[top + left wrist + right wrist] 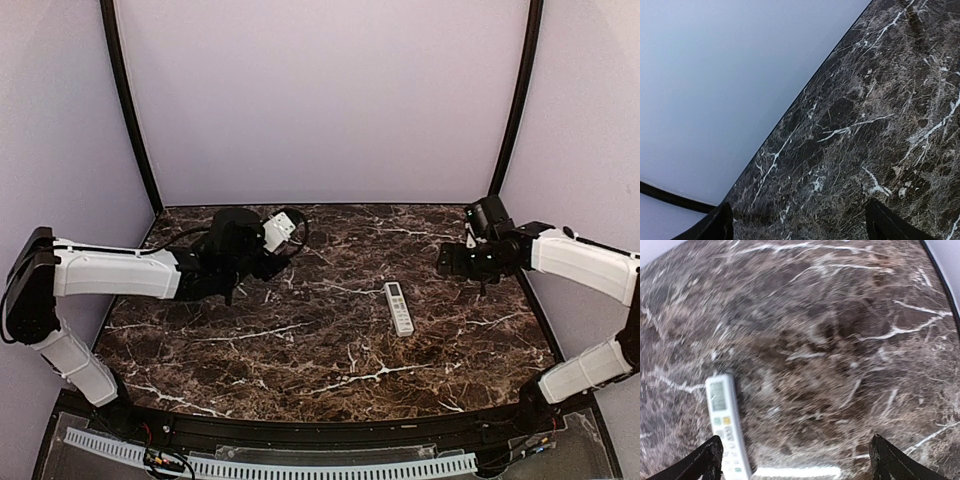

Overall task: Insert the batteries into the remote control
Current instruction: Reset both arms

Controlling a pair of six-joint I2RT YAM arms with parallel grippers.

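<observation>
Since the dark brown, white-veined marble table (250, 350) carries the slim white rectangular remote control (398, 307) right of its middle, buttons up and long axis running from far edge to near edge, we judge the right arm (580, 262) nearer than the left arm (110, 272). The right gripper (795, 450) hovers off to the right of the remote, fingers spread and empty. The left gripper (799, 215) hangs well apart toward the far left corner, likewise spread wide. We see no batteries.

Overhead view; close wrist views; shared tabletop (300, 350)
</observation>
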